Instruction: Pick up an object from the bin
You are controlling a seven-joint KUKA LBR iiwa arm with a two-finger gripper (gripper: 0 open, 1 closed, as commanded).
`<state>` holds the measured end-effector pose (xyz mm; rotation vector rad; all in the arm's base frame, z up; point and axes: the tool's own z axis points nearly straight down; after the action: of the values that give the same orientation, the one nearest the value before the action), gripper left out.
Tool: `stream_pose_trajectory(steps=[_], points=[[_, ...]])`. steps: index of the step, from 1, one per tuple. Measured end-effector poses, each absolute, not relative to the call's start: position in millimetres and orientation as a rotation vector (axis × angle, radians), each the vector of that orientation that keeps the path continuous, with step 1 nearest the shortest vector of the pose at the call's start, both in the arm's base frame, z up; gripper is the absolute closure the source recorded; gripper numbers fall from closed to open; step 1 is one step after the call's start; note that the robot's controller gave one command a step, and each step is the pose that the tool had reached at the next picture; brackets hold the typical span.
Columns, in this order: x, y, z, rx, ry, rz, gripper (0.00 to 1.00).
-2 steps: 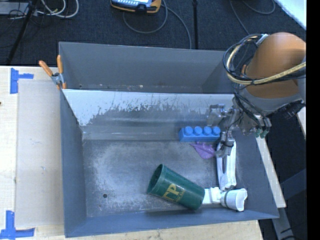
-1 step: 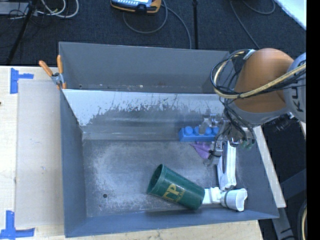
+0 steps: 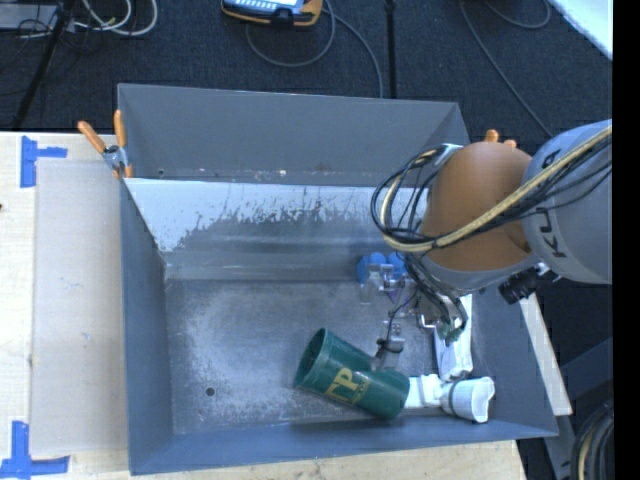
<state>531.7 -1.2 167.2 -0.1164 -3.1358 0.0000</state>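
A dark green cup (image 3: 352, 378) with yellow lettering lies on its side near the front of the bin, its mouth facing left. My gripper (image 3: 420, 352) hangs just above the cup's right end, open, with nothing between its fingers. Its left fingertip (image 3: 388, 347) stands right at the cup's upper edge. A white plastic bottle-like piece (image 3: 458, 395) lies against the cup's base at the front right. A small blue thing (image 3: 377, 267) sits by the back wall, partly hidden under the arm.
The arm and its orange cover with cables hang over the bin's right side. The bin's bare floor stretches left of the cup. The right wall is close to the white piece.
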Motion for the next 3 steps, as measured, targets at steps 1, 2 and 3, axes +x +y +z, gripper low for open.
stream_pose_trajectory(steps=[1,2,3], points=[[525.7,23,131,-0.205,-3.135,-0.002,0.0],[496.6,15,74,-0.34,-3.128,-0.005,0.0],[499.9,3,70,-0.44,-3.11,-0.003,1.0]])
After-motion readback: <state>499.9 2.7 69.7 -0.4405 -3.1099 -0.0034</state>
